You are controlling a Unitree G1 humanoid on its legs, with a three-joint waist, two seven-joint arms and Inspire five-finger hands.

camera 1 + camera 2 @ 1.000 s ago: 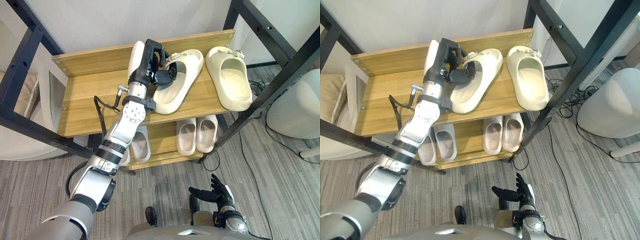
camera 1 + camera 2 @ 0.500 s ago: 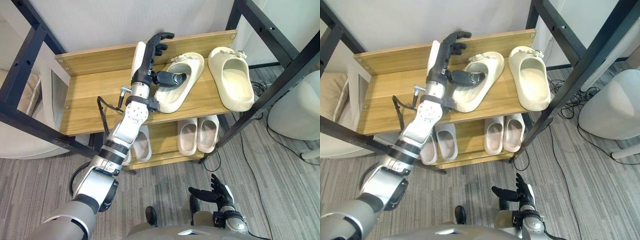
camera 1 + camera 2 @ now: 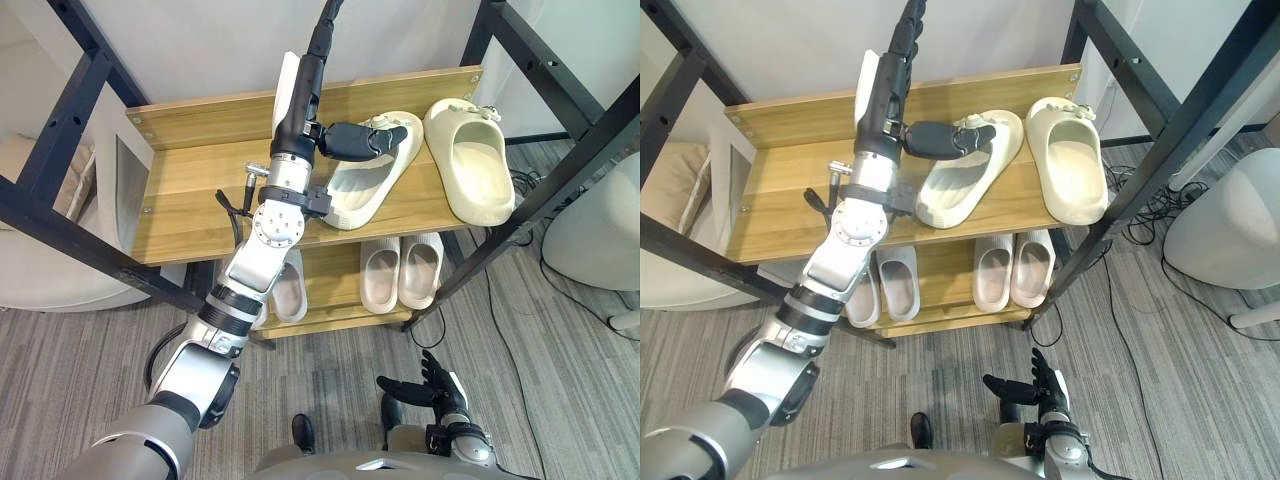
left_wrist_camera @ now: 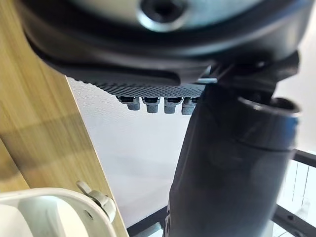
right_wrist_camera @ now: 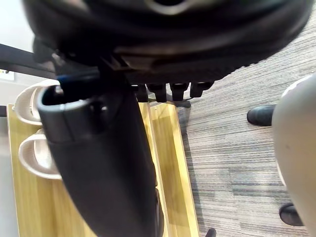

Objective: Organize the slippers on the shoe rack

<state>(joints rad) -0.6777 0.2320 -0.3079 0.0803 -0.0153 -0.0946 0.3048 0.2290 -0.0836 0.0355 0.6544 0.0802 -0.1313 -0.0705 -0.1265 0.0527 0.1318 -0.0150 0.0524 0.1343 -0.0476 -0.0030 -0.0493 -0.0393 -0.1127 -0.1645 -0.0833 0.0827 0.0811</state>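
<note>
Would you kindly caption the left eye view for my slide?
Open left hand, thumb over the angled cream slipper on the top shelf; second slipper straight beside it.

The left arm (image 3: pixel 238 290) is silver-grey, its rounded segments parted by black bands, with a round disc at the wrist. The left robot hand (image 3: pixel 303 108) is dark with a white panel down its back; the right robot hand (image 3: pixel 432 386), dark too, has a white edge.

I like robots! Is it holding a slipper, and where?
Nothing is gripped: the left hand is open, thumb lying over the angled slipper's strap; the right hand is empty.
</note>
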